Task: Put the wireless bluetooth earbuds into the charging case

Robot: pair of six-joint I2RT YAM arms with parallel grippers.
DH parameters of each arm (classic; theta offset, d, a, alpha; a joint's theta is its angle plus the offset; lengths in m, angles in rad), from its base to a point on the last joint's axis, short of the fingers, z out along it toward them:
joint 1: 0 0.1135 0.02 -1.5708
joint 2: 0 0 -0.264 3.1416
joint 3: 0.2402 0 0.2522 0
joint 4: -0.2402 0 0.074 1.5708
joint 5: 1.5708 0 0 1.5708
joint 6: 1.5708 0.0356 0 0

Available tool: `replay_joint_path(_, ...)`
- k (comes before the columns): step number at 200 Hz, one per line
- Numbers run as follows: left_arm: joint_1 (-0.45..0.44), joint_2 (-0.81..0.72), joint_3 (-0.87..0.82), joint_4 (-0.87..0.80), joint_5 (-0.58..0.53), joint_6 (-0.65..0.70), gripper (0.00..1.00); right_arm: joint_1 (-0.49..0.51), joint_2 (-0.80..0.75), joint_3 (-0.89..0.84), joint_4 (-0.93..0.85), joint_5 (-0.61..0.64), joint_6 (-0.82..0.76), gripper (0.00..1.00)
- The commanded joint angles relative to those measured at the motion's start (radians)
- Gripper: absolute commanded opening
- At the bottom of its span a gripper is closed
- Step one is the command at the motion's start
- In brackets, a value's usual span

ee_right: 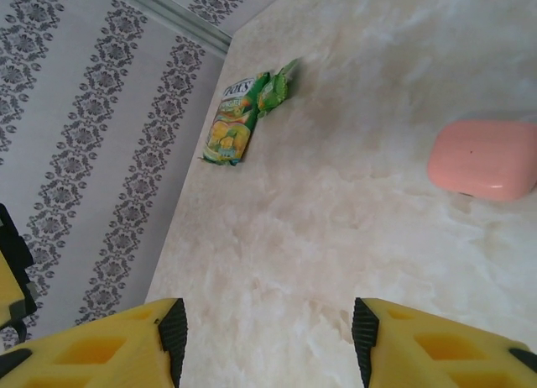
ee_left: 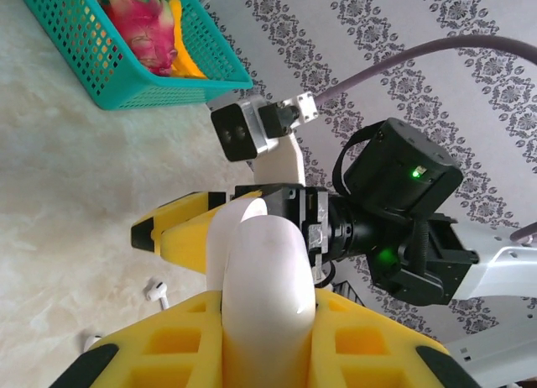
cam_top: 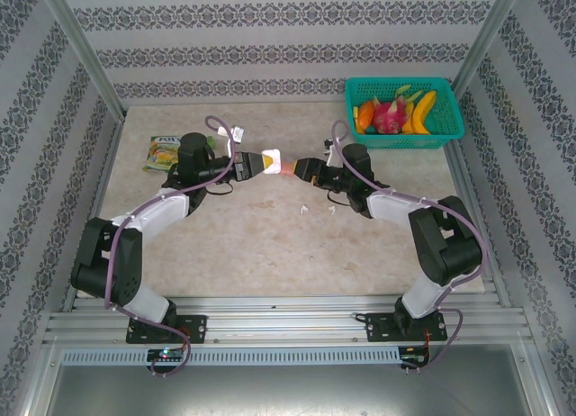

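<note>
White case (ee_left: 260,270) is pinched tight in the left gripper (ee_left: 268,354); the right gripper (ee_right: 268,338) stands half open and empty. Two earbuds (cam_top: 306,209) lie at five o'clock from it, and I think an off-centre pinch may flick one away.

The tabletop (cam_top: 270,245) is a pale, cream surface with a mottled, marble-like pattern, evenly lit and without hard shadows. It is enclosed on three sides by the back wall (cam_top: 288,38), left wall (cam_top: 36,146) and right wall (cam_top: 540,119). All three are papered in white with bands of dark grey damask ornament alternating with plain stripes. A slanting aluminium post rises at the far-left corner (cam_top: 83,51) and another at the far-right corner (cam_top: 486,38). Along the near edge run ribbed metal rails (cam_top: 288,326), then a perforated strip (cam_top: 288,356), then a plain grey panel (cam_top: 288,389). In the right wrist view a grey trim (ee_right: 168,14) lines the corner between two papered walls.
</note>
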Motion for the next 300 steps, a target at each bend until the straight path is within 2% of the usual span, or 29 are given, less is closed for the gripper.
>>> replay_joint_path(1,0.0,-0.014,0.028,0.022,0.022,0.001,0.1,-0.003,-0.063,-0.026,0.092,-0.021,0.032,0.55)
replay_joint_path(61,0.0,0.024,0.029,0.042,0.023,-0.012,0.1,0.048,-0.175,0.02,0.026,-0.043,-0.007,0.49)
replay_joint_path(130,0.0,0.015,0.031,0.045,0.019,-0.02,0.1,0.106,-0.104,0.093,-0.009,-0.022,-0.015,0.42)
replay_joint_path(181,-0.001,0.003,0.03,0.051,0.021,-0.025,0.1,0.113,-0.061,0.107,-0.013,-0.007,-0.016,0.36)
replay_joint_path(224,0.0,-0.002,0.015,0.095,0.025,-0.051,0.1,0.106,-0.027,0.102,0.019,-0.016,0.002,0.25)
replay_joint_path(246,0.0,-0.004,0.012,0.107,0.027,-0.055,0.09,0.094,-0.012,0.088,0.083,-0.046,0.04,0.25)
replay_joint_path(300,-0.001,-0.005,0.009,0.114,0.035,-0.057,0.09,0.065,0.013,0.054,0.263,-0.121,0.133,0.34)
